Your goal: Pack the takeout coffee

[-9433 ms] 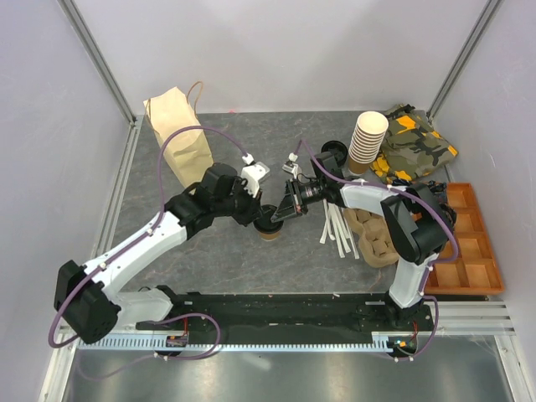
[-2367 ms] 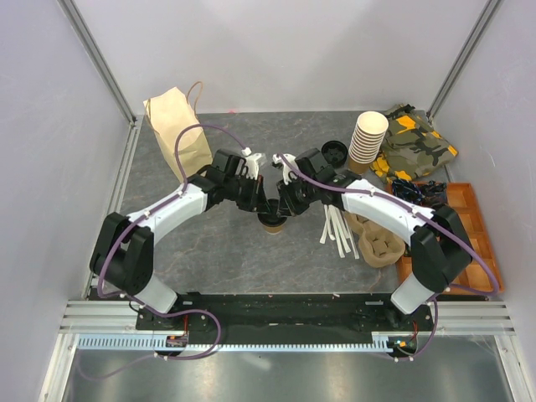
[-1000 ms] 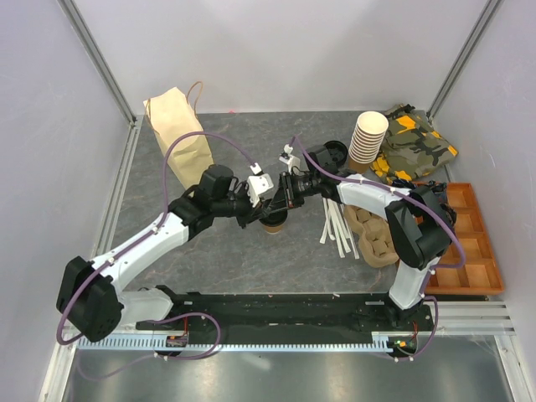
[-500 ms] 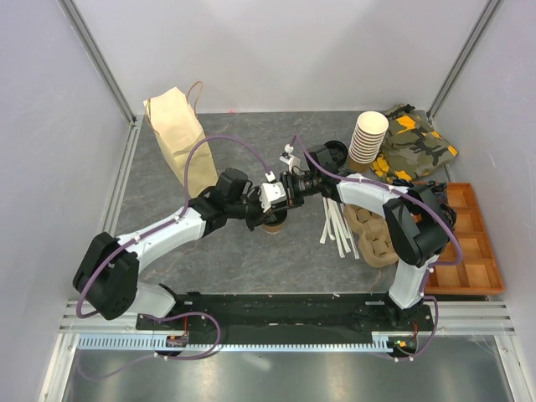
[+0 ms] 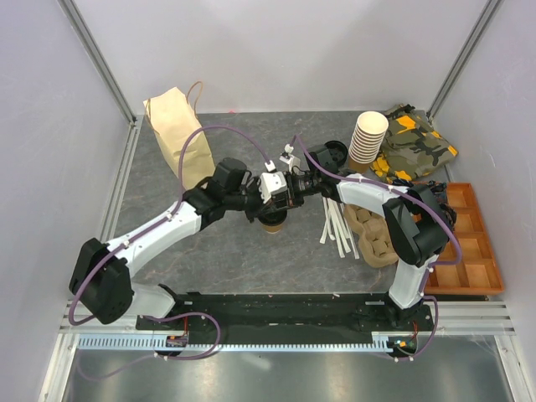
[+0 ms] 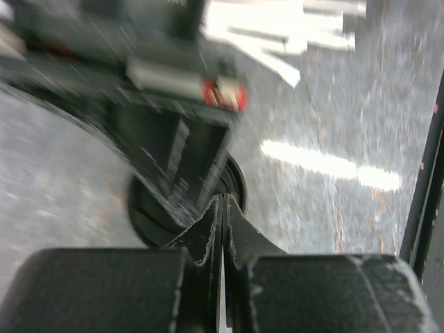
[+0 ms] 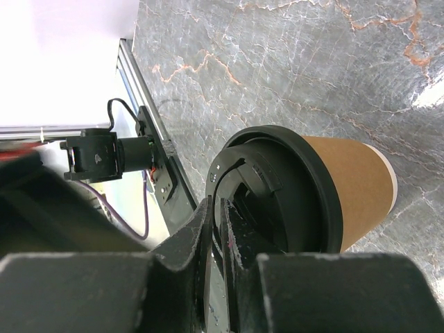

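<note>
While the takeout coffee (image 7: 326, 184), upright mid-worktop (image 5: 226, 255), is light, crushable and best gripped round its paper wall, the left hand (image 6: 223, 208) hovers closed and empty, the right hand (image 7: 216, 208) seemingly pinching its lid (image 7: 277, 191) rim.

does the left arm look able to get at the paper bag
Probably yes: the paper bag stands beyond its forearm, nothing between them, and its fingers are shut, empty, over the takeout coffee.

Left fingers (image 6: 201, 241) pressed together, right fingers (image 7: 195, 236) pinching
</note>
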`<state>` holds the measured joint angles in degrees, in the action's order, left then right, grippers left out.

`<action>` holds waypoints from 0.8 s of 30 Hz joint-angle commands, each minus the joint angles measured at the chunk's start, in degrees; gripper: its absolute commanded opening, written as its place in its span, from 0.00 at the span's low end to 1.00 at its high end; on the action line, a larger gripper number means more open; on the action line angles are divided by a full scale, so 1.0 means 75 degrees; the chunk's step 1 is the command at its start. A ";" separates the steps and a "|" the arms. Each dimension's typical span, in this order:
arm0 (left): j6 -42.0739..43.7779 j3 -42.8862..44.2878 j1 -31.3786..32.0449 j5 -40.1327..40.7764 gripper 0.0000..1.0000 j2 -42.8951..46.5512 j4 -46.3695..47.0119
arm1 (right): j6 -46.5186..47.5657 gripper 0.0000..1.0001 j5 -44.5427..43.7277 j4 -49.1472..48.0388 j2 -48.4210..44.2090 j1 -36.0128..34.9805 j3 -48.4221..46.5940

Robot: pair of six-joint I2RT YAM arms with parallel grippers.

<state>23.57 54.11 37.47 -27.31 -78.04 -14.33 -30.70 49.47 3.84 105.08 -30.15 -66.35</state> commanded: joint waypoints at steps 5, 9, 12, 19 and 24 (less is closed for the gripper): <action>-0.0202 0.0521 0.0206 0.0044 0.04 0.0292 -0.0141 | 0.0203 0.17 -0.0550 0.0309 0.0357 0.0024 0.0057; -0.0120 -0.0040 0.0312 0.0160 0.03 -0.0012 0.0326 | 0.0191 0.17 -0.0526 0.0309 0.0404 0.0024 0.0046; -0.0003 -0.0416 0.0336 0.0406 0.03 -0.0398 0.0690 | 0.0191 0.17 -0.0503 0.0297 0.0427 0.0024 0.0057; 0.0314 -0.0558 0.0335 0.0782 0.03 -0.0764 0.0270 | 0.0191 0.16 -0.0491 0.0309 0.0544 0.0024 0.0045; -0.0095 -0.0022 0.0324 0.0268 0.06 0.0173 -0.0279 | 0.0214 0.17 -0.0386 0.0297 0.0463 0.0013 -0.0083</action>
<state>23.68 51.05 39.99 -24.97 -81.84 -10.96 -31.59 51.00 3.01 106.15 -29.87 -66.63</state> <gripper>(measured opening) 0.042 0.163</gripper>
